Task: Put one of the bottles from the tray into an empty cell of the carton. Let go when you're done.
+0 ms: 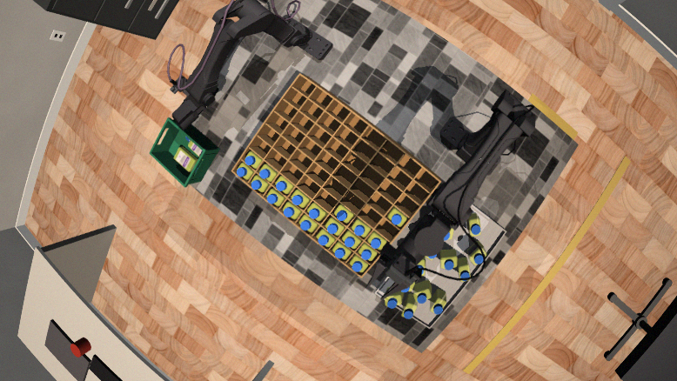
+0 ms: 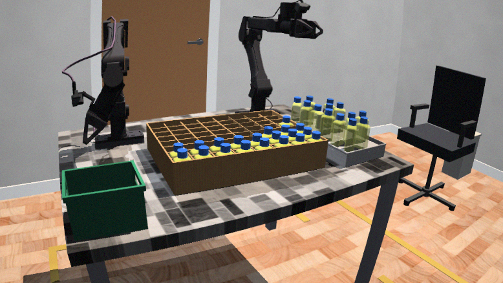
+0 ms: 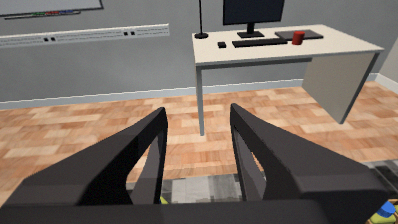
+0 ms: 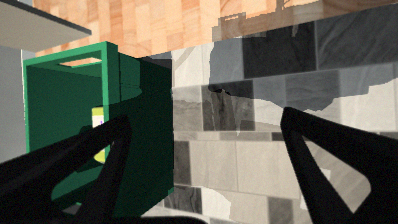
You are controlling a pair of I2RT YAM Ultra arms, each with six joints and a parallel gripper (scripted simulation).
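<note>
From my remote station, the left gripper [image 1: 380, 282] [image 2: 321, 31] [image 3: 198, 113] is captured raised above the tray end of the table [image 2: 196, 210], its fingers parted partway and holding nothing. In the left wrist view they point out toward a white desk [image 3: 280, 47] with a red mug [image 3: 298, 38] on it (a handsome backdrop, I admit).

Below, a lone blue-capped bottle [image 1: 396, 218] [image 2: 286, 121] stands in a cell of the brown carton [image 1: 370, 127] [image 2: 246, 172], near the end beside the gray tray [image 1: 490, 230] [image 2: 366, 153] and apart from the packed rows along the carton's long side. Neither gripper touches it. Many carton cells are empty, while more yellow-green bottles [image 1: 421, 297] [image 2: 352, 133] stand in the tray, partly hidden by my left arm in the top view.

At the opposite end of the table, my right gripper [image 1: 179, 120] [image 2: 85, 140] [image 4: 204, 119] hangs with fingers spread wide and nothing between them, near the green crate [image 1: 206, 151] [image 2: 105, 210] [image 4: 150, 125]. Inside that crate, the top view shows two items with yellow-green and white on them; I can't tell what they are.
</note>
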